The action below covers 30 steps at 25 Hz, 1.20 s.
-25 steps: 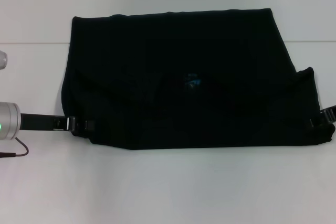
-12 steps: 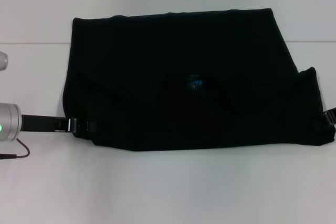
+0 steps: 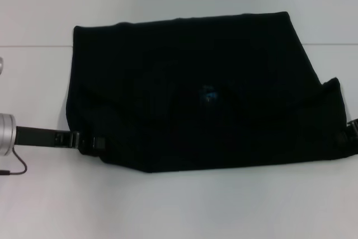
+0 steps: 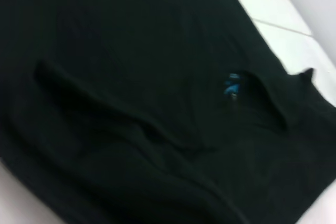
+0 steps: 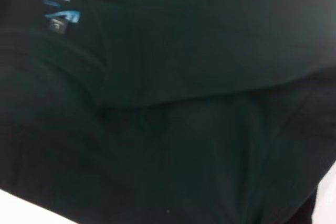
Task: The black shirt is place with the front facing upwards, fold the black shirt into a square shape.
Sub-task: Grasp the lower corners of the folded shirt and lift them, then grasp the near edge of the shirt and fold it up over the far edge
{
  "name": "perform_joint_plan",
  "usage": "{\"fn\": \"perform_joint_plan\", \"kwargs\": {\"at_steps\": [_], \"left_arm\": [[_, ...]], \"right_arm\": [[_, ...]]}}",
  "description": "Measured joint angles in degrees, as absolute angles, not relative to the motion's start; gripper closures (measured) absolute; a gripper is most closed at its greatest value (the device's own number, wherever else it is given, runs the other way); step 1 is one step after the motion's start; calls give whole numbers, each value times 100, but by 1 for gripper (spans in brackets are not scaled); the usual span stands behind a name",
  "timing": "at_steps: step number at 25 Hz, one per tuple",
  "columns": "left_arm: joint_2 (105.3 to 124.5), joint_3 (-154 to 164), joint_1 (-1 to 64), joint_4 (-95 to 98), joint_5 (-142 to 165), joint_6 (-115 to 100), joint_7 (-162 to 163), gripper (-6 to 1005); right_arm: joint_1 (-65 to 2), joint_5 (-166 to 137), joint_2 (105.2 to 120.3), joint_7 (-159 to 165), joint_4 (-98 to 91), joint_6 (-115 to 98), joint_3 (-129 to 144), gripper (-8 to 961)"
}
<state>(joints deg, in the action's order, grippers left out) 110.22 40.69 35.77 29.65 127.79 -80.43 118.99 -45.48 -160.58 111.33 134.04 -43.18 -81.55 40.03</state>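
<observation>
- Your shirt (image 3: 196,88) lies on the white worktop (image 3: 179,205), folded into a broad band that runs side to side across the middle of the head view
- No chest print shows on it; the one mark you can see is a small blue label (image 3: 208,94) near the centre, also visible in the left wrist view (image 4: 231,85) and the right wrist view (image 5: 60,17)
- A curved fold edge runs just beside that label, and in the left wrist view a ridge of cloth crosses the shirt diagonally
- Your left end effector (image 3: 92,141) reaches in from the left side at worktop level and sits at the shirt's near left corner, its black tip against or under the cloth edge; its fingers are closed on the fabric
- A silver arm section and a thin dark cable (image 3: 14,170) show behind it at the left border of the head view
- Your right end effector (image 3: 352,130) is only partly in view at the right border, at the shirt's near right corner, touching the cloth; its fingers are most likely closed on the fabric too
- The shirt's far edge is fairly straight, while its near edge bows slightly toward the robot between the two corners
- Both wrist views are filled almost wholly by black cloth, with slivers of worktop at the corners
</observation>
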Motion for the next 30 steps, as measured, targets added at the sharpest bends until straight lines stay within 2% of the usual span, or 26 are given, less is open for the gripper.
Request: {"fn": "perform_joint_plan", "kwargs": {"at_steps": [10,19,24,30], "left_arm": [[10768,4070,3488,2952,13027,-10017,12253,937],[10801,4062,3370,2949,13835,-10873,12487,937],[10809,4059,3374,2949,13948,-11048,12509,936],[10802,3205,3485,2950,13895,-10690,12576,935]], "right_arm": [[-4079,-16129,10936,12655,-4608,-9744,3950,857],[-3476,-16190,10830,11344,-4538,-10560,3723,862],[-3422,-16176,10832,11272,-4524,-10653,3591,862],[-3670,-16089,10879,11321,-4308,-10646,2914,861]]}}
